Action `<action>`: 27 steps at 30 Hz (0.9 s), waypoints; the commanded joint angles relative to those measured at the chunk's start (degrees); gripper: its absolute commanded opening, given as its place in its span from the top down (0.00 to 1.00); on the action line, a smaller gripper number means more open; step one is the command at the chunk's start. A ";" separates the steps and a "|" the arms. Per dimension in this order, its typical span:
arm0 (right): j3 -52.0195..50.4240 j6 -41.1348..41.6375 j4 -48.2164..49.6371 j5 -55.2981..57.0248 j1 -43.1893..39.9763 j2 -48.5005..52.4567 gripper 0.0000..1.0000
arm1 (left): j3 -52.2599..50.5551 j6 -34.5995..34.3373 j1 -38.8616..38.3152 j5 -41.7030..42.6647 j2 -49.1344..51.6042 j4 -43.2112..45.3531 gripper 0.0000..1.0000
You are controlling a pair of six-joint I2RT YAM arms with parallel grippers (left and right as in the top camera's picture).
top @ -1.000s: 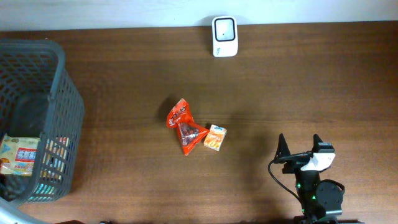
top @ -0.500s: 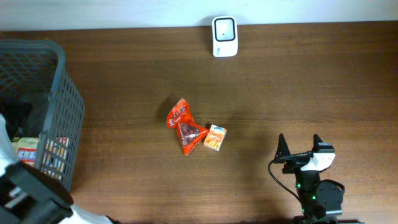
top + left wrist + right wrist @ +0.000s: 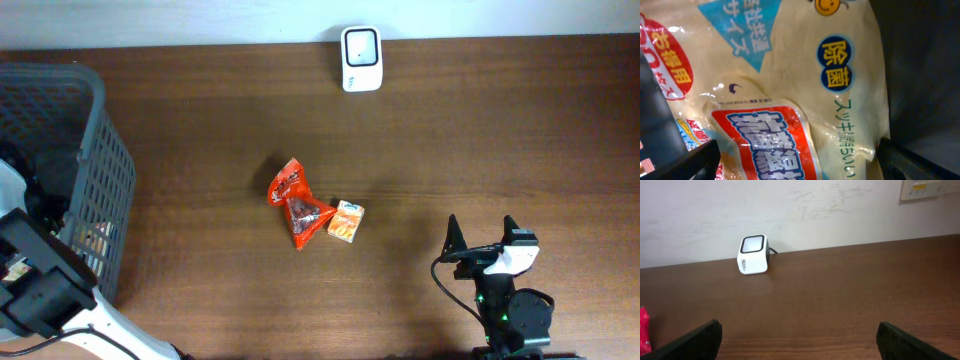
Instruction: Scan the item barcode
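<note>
Snacks sit in the middle of the brown table (image 3: pixel 200 120): a red snack packet (image 3: pixel 295 200) and a small orange box (image 3: pixel 346 221), right next to each other. The white barcode scanner (image 3: pixel 360 58) stands at the far edge by the wall, well apart from them. A grey mesh basket (image 3: pixel 100 180) is at the left side, and the left arm (image 3: pixel 40 290) reaches down into it.

The left gripper (image 3: pixel 800 160) has its two black fingers wide apart. A cream packet (image 3: pixel 790 75) with blue and red labels lies very close under it and fills the wrist view. It is hard to tell if the fingers touch it.

The right gripper (image 3: pixel 481 232) is at the near right of the table. Its fingers are wide apart too, with nothing between them, and it points at the scanner.
</note>
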 commanded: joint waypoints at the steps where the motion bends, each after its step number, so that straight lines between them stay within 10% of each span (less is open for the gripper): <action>1: -0.42 -0.20 -0.24 0.50 -0.33 -0.28 0.02 | -1.05 0.50 0.11 -1.05 5.81 0.37 0.01; 3: -0.42 -0.20 -0.24 0.50 -0.33 -0.28 0.02 | -1.05 0.52 0.11 -1.05 5.88 0.22 0.08; 5: -0.42 -0.20 -0.24 0.50 -0.33 -0.28 0.02 | -1.05 2.08 0.11 -0.98 5.88 0.07 0.41; 8: -0.42 -0.20 -0.24 0.50 -0.33 -0.28 0.01 | -1.16 2.23 0.11 -0.59 6.99 -0.09 0.01; 11: -0.42 -0.20 -0.24 0.50 -0.33 -0.28 0.01 | -1.16 2.25 0.11 -0.61 9.84 -0.81 0.13; 14: -0.42 -0.20 -0.24 0.50 -0.33 -0.28 0.02 | -1.14 2.25 0.11 -0.66 10.25 -1.11 1.00; 27: -0.42 -0.20 -0.24 0.50 -0.33 -0.28 0.02 | 51.56 4.20 -2.89 11.15 -1.64 -28.57 1.00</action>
